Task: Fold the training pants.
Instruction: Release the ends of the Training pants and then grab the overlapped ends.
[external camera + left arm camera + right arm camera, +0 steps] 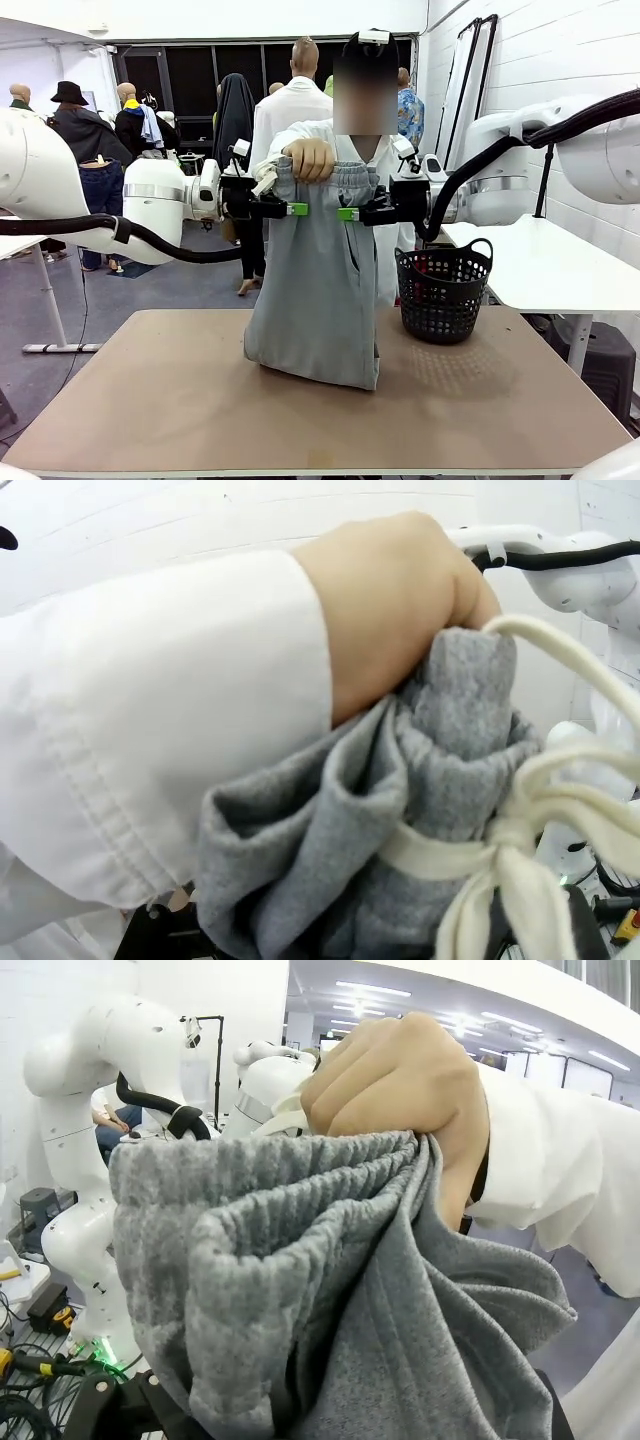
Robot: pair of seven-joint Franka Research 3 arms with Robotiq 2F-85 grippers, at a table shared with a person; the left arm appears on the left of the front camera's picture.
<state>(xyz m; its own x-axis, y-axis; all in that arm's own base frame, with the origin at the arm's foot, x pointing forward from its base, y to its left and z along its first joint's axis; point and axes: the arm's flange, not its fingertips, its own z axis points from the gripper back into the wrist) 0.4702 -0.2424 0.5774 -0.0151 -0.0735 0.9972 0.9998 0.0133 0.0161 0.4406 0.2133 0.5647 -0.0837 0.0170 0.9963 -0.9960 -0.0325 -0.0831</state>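
The training pants (318, 290) hung upright above the middle of the bench (150, 400), suspended by the gathered waistband (335, 180) from the person's hand (310, 158) on the far side. The lower end of the pants rested on the bench surface, and the rest of the garment hung as a narrow column of grey cloth. The left claw (298, 209) reached in horizontally from the left at a level just below the waistband, its green pad at the left edge of the cloth. The right claw (347, 214) reached in from the opposite side at nearly the same height, its green pad against the front of the cloth. Both claws stood at full width, and neither was clamped on the garment. In the left wrist view, the bunched pants (440, 770) sat directly in front of the camera, with the knotted whitish drawstring (440, 848) hanging across them, the hand (400, 610) gripping the top and a white sleeve (150, 730) behind it. In the right wrist view, the ribbed waistband (260, 1190) filled the near field under the closed hand (400, 1080). A black mesh basket (443, 290) stood on the bench to the right of the pants, apart from them.
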